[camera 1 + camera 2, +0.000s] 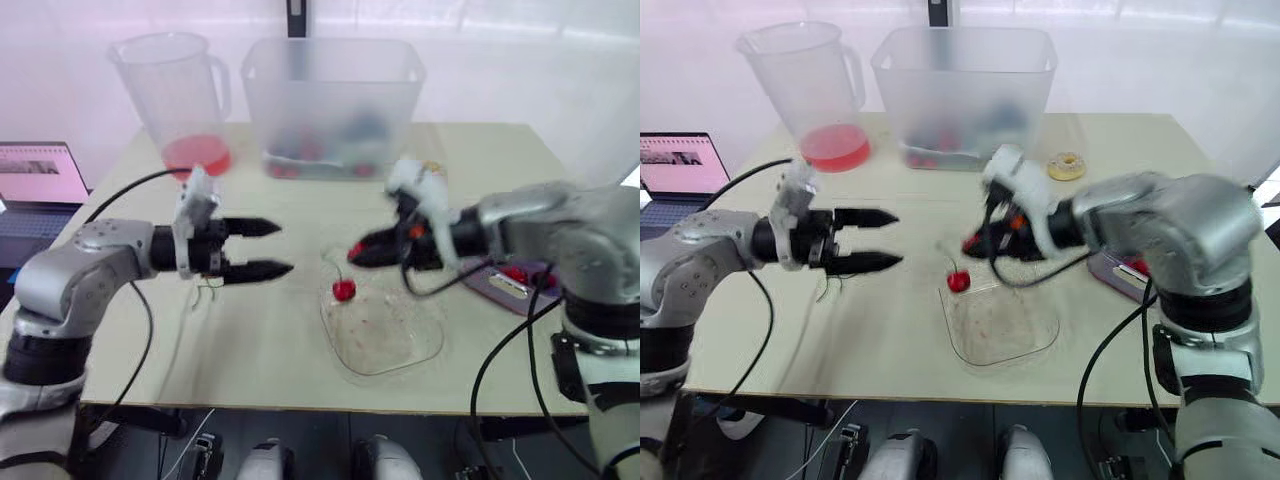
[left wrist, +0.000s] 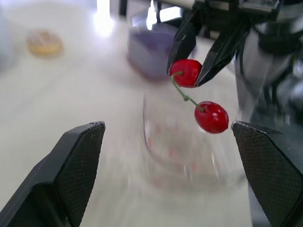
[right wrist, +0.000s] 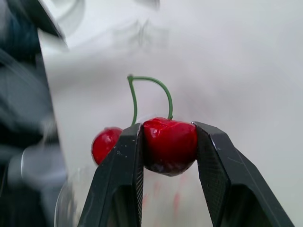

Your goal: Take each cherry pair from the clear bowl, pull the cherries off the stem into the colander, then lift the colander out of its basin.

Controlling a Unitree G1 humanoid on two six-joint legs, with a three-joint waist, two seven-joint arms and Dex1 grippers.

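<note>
My right gripper (image 1: 358, 252) is shut on one cherry (image 3: 169, 144) of a cherry pair. The second cherry (image 1: 344, 290) hangs from the green stem just above the far left rim of the clear bowl (image 1: 395, 345), which lies near the table's front edge. The left wrist view shows the held cherry (image 2: 187, 72) and the hanging cherry (image 2: 211, 117) between the open fingers of my left gripper (image 2: 168, 125). That left gripper (image 1: 285, 248) points right, a short way left of the pair and apart from it.
A frosted tub (image 1: 333, 105) with red and dark things inside stands at the back centre. A clear jug (image 1: 180, 100) with a red bottom is to its left. A purple tray (image 1: 505, 283) lies at the right, a doughnut (image 1: 1067, 165) behind it, a laptop (image 1: 35, 180) at far left.
</note>
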